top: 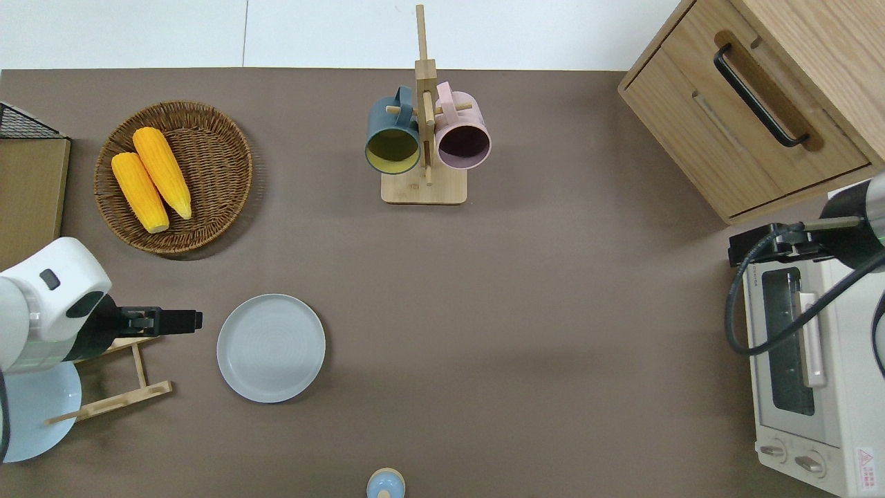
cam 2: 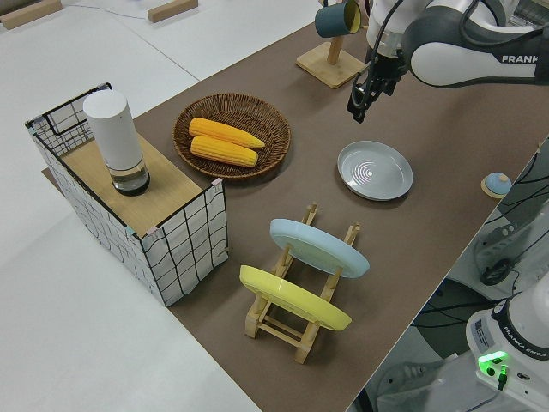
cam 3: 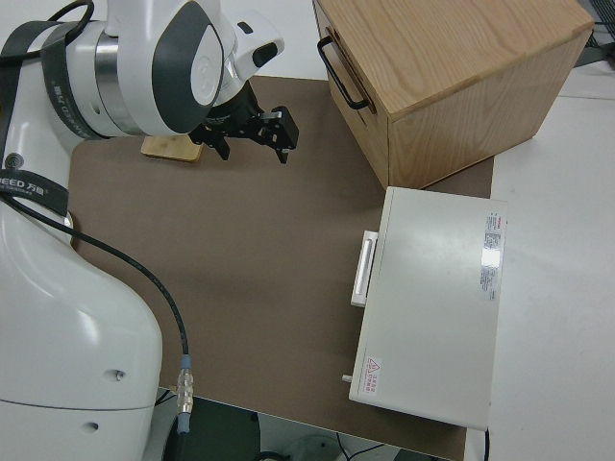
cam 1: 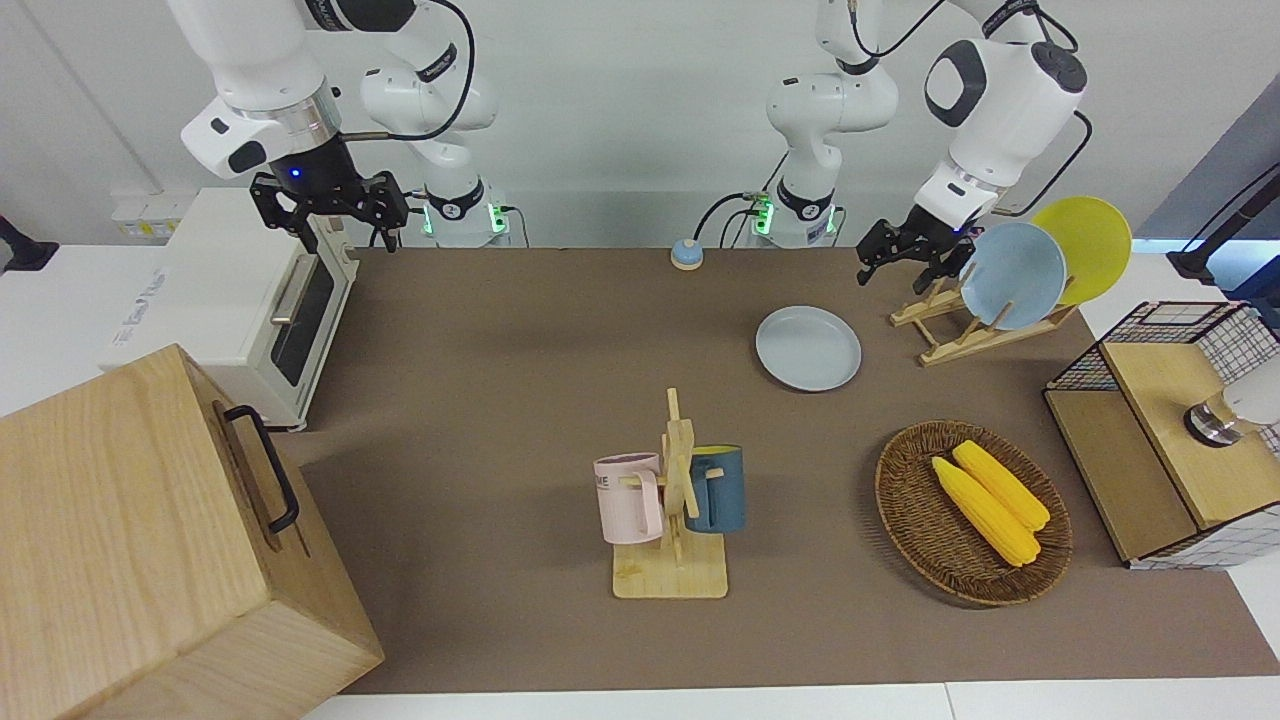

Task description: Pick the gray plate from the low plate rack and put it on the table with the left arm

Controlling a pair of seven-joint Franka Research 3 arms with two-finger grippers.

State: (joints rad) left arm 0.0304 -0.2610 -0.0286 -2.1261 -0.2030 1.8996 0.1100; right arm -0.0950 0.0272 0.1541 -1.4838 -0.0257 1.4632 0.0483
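Note:
The gray plate lies flat on the brown table, with nothing touching it. My left gripper hangs open and empty in the air. In the overhead view it is over the table strip between the plate's rim and the low plate rack. A light blue plate and a yellow plate still lean in that rack. The right arm is parked, its gripper open.
A wicker basket with two corn cobs and a wire crate sit at the left arm's end. A wooden mug stand with two mugs stands mid-table. A small blue bell, a toaster oven and a wooden cabinet are also here.

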